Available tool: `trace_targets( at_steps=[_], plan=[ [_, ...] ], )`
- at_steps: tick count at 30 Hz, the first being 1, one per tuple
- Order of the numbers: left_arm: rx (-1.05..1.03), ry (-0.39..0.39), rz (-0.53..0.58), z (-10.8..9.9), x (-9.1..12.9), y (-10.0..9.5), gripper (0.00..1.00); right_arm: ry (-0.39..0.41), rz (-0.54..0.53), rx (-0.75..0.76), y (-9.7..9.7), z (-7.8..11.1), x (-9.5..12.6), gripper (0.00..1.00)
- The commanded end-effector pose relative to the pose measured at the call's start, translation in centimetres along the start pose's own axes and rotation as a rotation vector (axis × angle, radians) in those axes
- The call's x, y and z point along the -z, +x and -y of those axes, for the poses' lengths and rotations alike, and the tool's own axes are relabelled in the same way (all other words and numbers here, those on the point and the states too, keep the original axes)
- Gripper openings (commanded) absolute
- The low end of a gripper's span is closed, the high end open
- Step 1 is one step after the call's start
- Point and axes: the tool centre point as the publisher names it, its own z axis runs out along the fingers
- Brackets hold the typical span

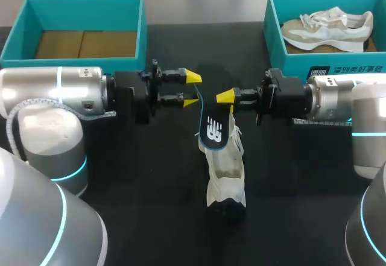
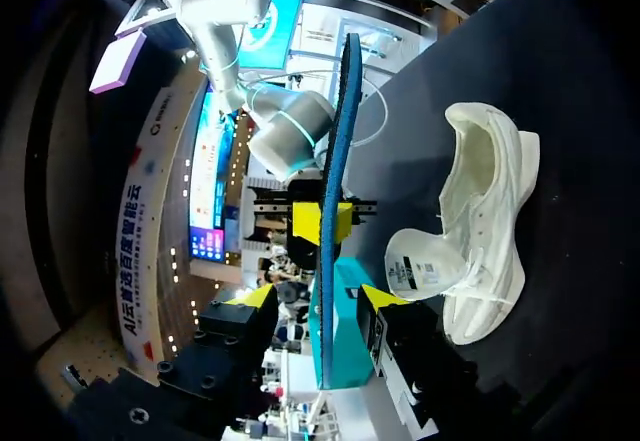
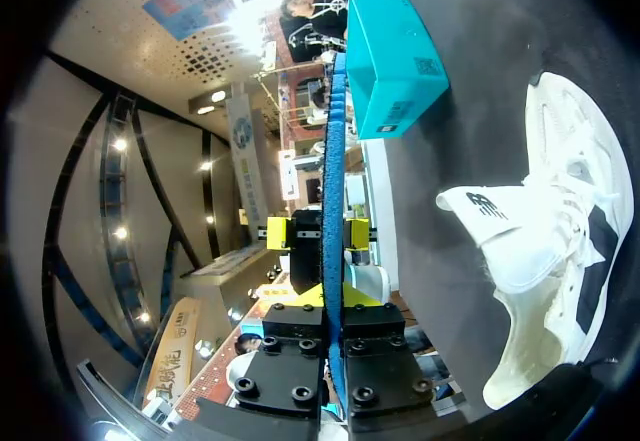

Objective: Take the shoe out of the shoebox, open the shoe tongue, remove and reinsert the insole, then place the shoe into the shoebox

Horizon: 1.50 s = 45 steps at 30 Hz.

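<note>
You have: shoe (image 1: 224,181), white cloth, matt; insole (image 1: 212,127), blue, grainy edge; surface (image 1: 151,212), black, matt; left shoebox (image 1: 84,2), teal card, smooth; left arm casing (image 1: 54,91), silvery, satin.

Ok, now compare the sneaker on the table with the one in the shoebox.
The table sneaker stands on the black table, tongue pulled open; the boxed sneaker lies in the right shoebox, laced up. The table sneaker looks mostly white; the boxed one has beige panels. Both are lace-up sneakers.

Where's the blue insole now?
Head view: the insole sits mid-table by the white shoe, held by the right pincer, its end between the open fingers of the left pincer.
</note>
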Motion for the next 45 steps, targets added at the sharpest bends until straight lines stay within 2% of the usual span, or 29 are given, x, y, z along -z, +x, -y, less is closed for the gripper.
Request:
trace_targets(
  at_steps=[1, 4, 14, 18, 28, 37, 40, 45],
  plan=[
    [-0.004, 0.009, -0.002, -0.6, -2.2, 0.0, 0.45, 0.0, 0.003, -0.001, 0.0, 0.0, -0.1, 0.0],
    [-0.01, 0.016, -0.003, -0.9, -2.9, 0.0, 0.45, 0.0, 0.003, -0.001, 0.0, 0.0, -0.1, 0.0],
    [-0.023, 0.033, -0.013, -1.3, -4.4, 0.3, 0.33, 0.0, 0.003, -0.001, 0.0, 0.0, -0.1, 0.0],
    [-0.026, 0.038, -0.016, -1.4, -4.7, 0.6, 0.23, 0.0, 0.003, -0.001, 0.0, 0.0, -0.1, 0.0],
    [-0.037, 0.069, -0.02, -1.2, -5.2, 0.7, 0.27, 0.0, 0.003, -0.001, 0.0, 0.0, -0.1, 0.0],
    [-0.054, 0.074, -0.025, -1.2, -5.2, 0.9, 0.15, 0.0, 0.003, -0.001, 0.0, 0.0, -0.1, 0.0],
    [-0.061, 0.075, -0.02, -1.1, -5.3, 0.9, 0.0, 0.0, 0.003, -0.001, 0.0, 0.0, -0.1, 0.0],
    [-0.075, 0.086, -0.009, -1.1, -5.4, 0.9, 0.0, 0.0, 0.003, -0.001, 0.0, 0.0, -0.1, 0.0]
  ],
)
